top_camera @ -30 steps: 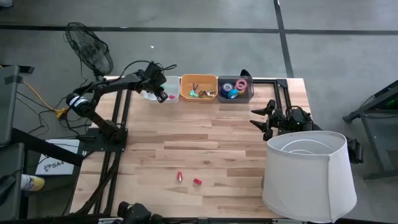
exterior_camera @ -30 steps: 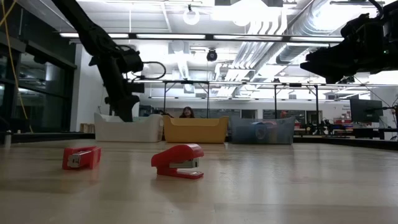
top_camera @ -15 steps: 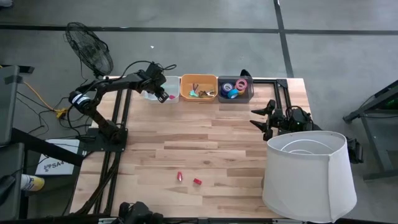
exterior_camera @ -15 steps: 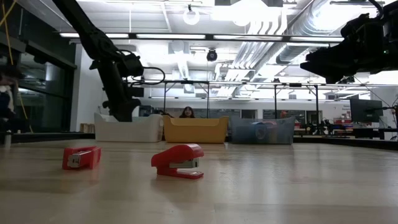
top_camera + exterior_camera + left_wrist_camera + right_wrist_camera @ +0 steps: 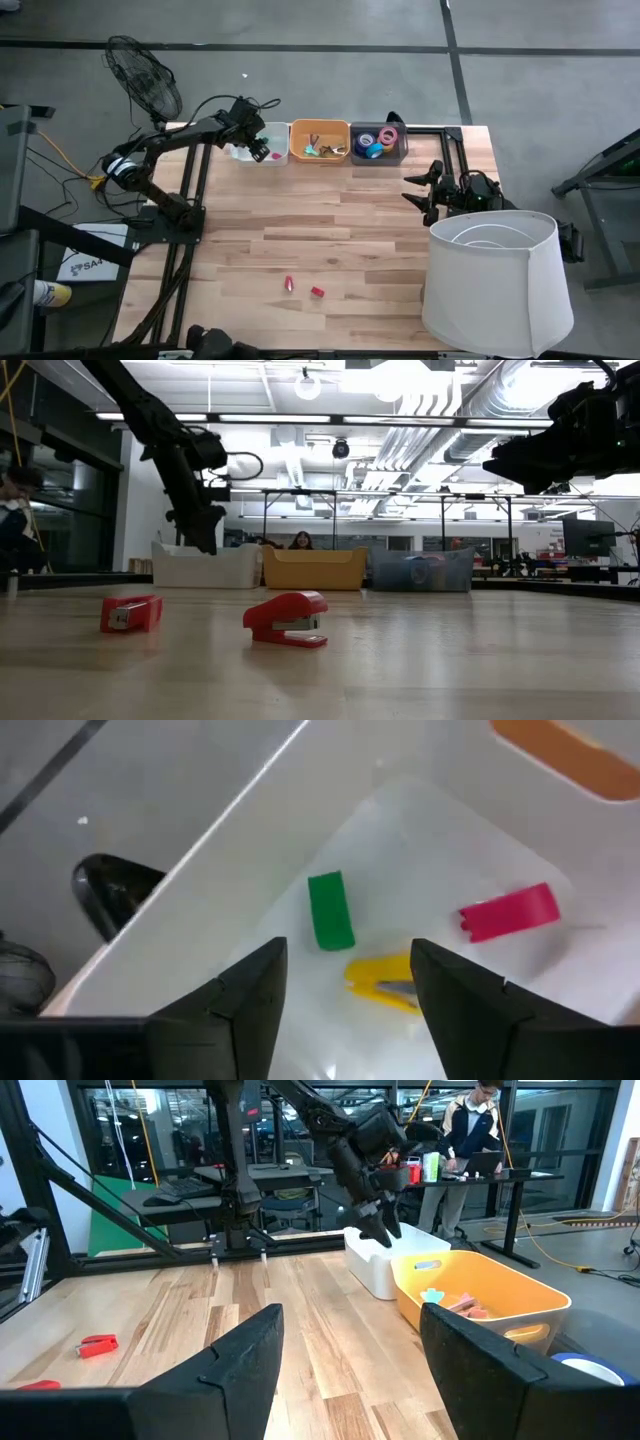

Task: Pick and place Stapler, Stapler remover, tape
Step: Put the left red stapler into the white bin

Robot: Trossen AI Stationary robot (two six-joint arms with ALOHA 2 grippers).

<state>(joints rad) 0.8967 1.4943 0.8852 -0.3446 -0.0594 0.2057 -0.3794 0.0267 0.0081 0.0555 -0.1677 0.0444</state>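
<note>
While the left end effector (image 5: 258, 152) hangs over the white bin (image 5: 276, 132) with jaws parted and nothing held, the 2 red staplers (image 5: 289, 284) (image 5: 317, 292) lie far off toward 6 o'clock on the surface (image 5: 340, 230), near its front edge. The left arm seems no nearer to them than the right end effector (image 5: 412, 190), which waits open and empty at 3 o'clock. Only the left wrist view clearly shows the bin's contents – green (image 5: 330, 910), yellow (image 5: 382, 978) and pink (image 5: 508, 911) staplers; only the low view shows the right-hand stapler resting side-on.

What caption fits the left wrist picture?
Open left gripper above the white bin holding green, yellow and pink staplers.
</note>
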